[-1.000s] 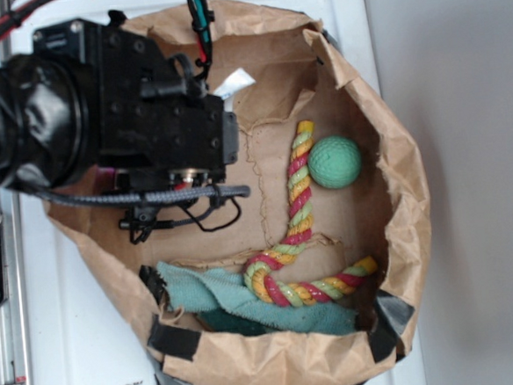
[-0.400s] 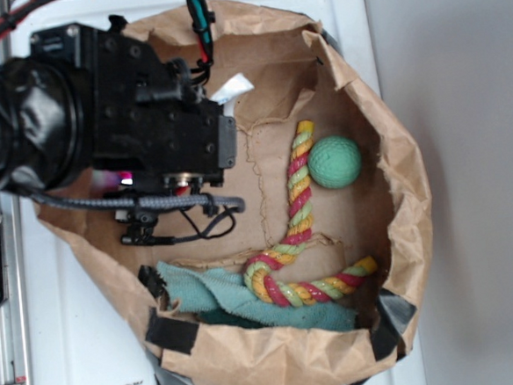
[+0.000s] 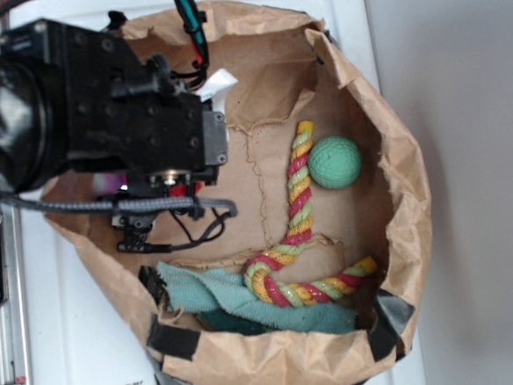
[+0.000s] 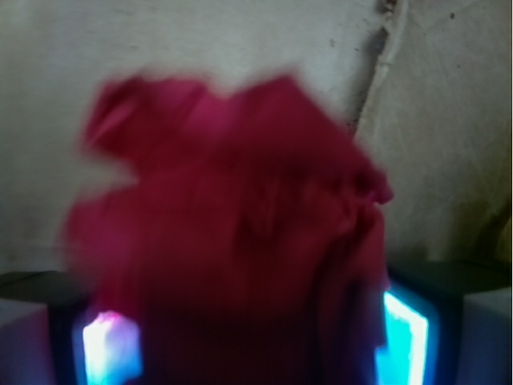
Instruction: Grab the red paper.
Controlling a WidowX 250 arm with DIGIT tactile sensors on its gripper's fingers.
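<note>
The red paper (image 4: pixel 232 224), a crumpled bright red wad, fills the wrist view and sits between my gripper's (image 4: pixel 256 345) two glowing pads (image 4: pixel 405 337), reaching both. The jaws are shut on it. In the exterior view the black gripper (image 3: pixel 164 186) hangs over the left part of the brown paper bag (image 3: pixel 397 191). It hides nearly all of the red paper, and only a small red sliver (image 3: pixel 179 190) shows beneath the wrist.
Inside the bag lie a green ball (image 3: pixel 334 161), a red-yellow-green twisted rope (image 3: pixel 299 233) and a teal cloth (image 3: pixel 220 296) along the lower wall. The bag's crumpled walls stand up all around. It rests on a white surface (image 3: pixel 82 346).
The arm has shifted up and to the left in the exterior view. A sliver of red now shows beneath the wrist.
</note>
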